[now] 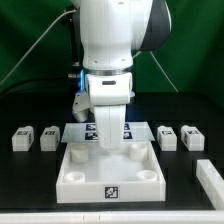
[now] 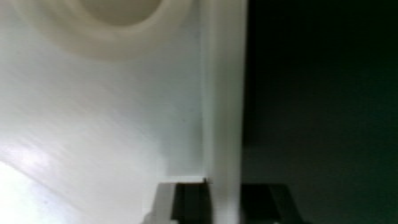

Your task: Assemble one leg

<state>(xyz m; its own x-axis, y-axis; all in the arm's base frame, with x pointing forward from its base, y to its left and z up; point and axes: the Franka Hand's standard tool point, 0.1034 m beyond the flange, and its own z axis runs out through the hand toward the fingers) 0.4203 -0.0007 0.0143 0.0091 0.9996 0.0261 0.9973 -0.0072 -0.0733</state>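
The large white panel [image 1: 108, 170] with round corner sockets lies at the middle of the table. My gripper [image 1: 108, 137] reaches down onto its far edge. In the wrist view the gripper [image 2: 224, 206] straddles the panel's thin edge wall [image 2: 221, 110], one dark finger [image 2: 185, 205] on each side and touching it, so it is shut on that wall. A round socket [image 2: 111, 14] shows further along the panel. No leg is held. Two legs [image 1: 22, 138] [image 1: 48, 135] lie at the exterior view's left and two more [image 1: 168, 135] [image 1: 191, 137] at its right.
Another white block [image 1: 209, 177] lies at the exterior view's right edge. The marker board [image 1: 82, 130] lies flat behind the panel, partly hidden by the arm. The table is black; a green backdrop stands behind.
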